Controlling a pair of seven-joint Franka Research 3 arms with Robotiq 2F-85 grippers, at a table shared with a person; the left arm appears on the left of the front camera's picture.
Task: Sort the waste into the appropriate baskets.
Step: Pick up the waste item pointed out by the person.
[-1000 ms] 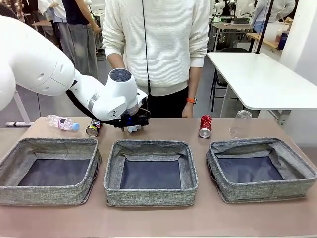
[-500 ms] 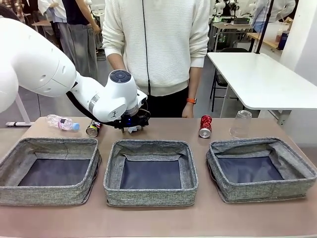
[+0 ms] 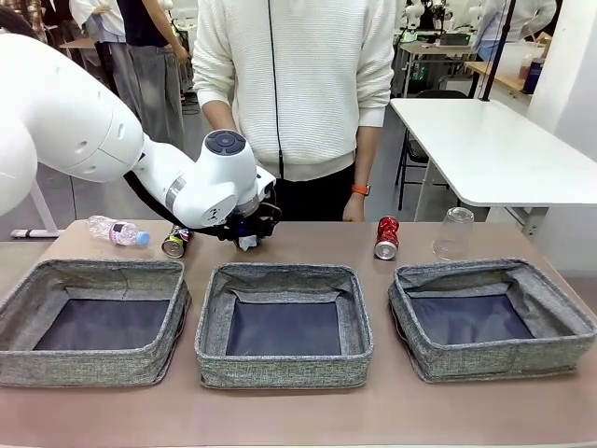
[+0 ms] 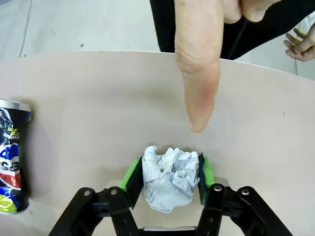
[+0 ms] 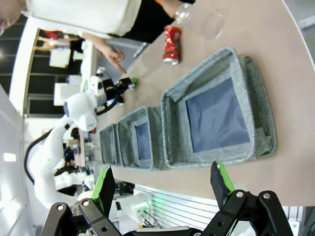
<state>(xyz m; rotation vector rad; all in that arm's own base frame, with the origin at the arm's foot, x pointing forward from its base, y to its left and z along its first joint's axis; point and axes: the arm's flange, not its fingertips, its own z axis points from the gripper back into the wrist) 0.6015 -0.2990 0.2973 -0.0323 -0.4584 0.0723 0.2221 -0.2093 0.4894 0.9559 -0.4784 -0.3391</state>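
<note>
The crumpled white paper wad (image 4: 170, 184) sits on the tan surface (image 3: 373, 411) just behind the middle basket (image 3: 280, 369), and the left fingers (image 4: 131, 174) are closed on it, one green pad pressed to each side of it. Just beyond the wad a person's pointing finger (image 4: 197, 73) aims down at the surface, its tip near the paper but clear of it. To one side in the left wrist view lies the crushed dark printed can (image 4: 11, 157), dark blue with white lettering and a yellow-green patch; the frame edge cuts the letters off, so no word can be read whole. In the front view this can lies near the far edge behind the left basket (image 3: 84, 364), with the clear plastic bottle (image 3: 117, 231) on its side just left of it, blue cap towards the can; its label is too small to read. Behind the gap between the middle basket and the right basket (image 3: 504, 359) lies the dented red can (image 3: 386, 237), its print too small to make out, and the clear plastic cup (image 3: 453, 233) stands just to its right. All three baskets show bare dark bottoms. The right fingers (image 5: 105, 183) are spread wide with nothing between them, held high above the surface
</note>
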